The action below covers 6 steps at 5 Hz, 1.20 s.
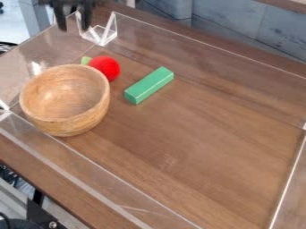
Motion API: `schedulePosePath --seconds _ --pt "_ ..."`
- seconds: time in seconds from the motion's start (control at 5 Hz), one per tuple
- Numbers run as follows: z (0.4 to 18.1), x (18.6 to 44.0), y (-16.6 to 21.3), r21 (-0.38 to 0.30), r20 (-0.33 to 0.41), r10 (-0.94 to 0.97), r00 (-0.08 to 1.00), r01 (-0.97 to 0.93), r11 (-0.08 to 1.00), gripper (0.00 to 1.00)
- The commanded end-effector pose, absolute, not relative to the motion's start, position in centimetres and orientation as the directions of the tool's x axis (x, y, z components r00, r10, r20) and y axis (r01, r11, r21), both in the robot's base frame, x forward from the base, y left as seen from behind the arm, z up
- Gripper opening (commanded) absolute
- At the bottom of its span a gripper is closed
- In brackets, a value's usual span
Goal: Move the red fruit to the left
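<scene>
A brown wooden tabletop (203, 134) with visible grain fills most of the view, enclosed by a low clear plastic wall (289, 183) that catches pale reflections. Beyond the far edge lies a grey tiled floor (257, 27). Dark metal frame parts (14, 192) show below the table's near left corner. Light is soft and even.

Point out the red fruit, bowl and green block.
red fruit (107, 68), camera view, middle of its red body
bowl (48, 117), camera view, near outer wall
green block (148, 86), camera view, top face
</scene>
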State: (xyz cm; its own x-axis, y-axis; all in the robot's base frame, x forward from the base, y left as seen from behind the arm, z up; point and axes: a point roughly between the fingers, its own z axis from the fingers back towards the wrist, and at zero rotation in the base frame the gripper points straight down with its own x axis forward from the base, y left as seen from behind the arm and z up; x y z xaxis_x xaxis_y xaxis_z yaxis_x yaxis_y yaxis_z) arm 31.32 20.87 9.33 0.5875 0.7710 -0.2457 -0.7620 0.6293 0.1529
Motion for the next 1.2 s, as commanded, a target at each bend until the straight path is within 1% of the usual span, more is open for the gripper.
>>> schedulePosePath --seconds 0.0,0.2,0.4,0.6,1.0 --pt "11.8 31.2 21.4 0.136 -0.206 0.769 0.605 -0.761 0.634 1.0" --pt "13.3 31.1 21.5 0.118 -0.211 0.749 0.628 -0.745 0.657 1.0" --pt "13.4 31.5 21.4 0.104 -0.216 0.79 0.574 -0.791 0.603 1.0" --pt "12.7 31.7 21.5 0.109 -0.22 0.827 0.517 -0.83 0.548 1.0" --pt "14.5 31.7 21.3 0.116 -0.226 0.815 0.534 -0.816 0.566 1.0"
